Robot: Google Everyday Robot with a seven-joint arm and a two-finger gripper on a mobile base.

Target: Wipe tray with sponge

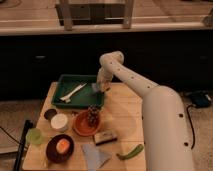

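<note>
A white utensil (71, 93) is being carried in the tray (64, 80), to the left of the gripper (99, 90). The sponge (95, 87) is being gripped by the closed gripper and is being held low at the tray's right end; whether the tray floor is being touched cannot be told. An orange plate (80, 129) is being borne by the tabletop (125, 112) nearer the camera than the gripper, and a tan block (105, 137) is being borne in front of it, slightly right.

Orange plate (79, 128), grey cloth (95, 156), green vegetable (131, 151)
</note>
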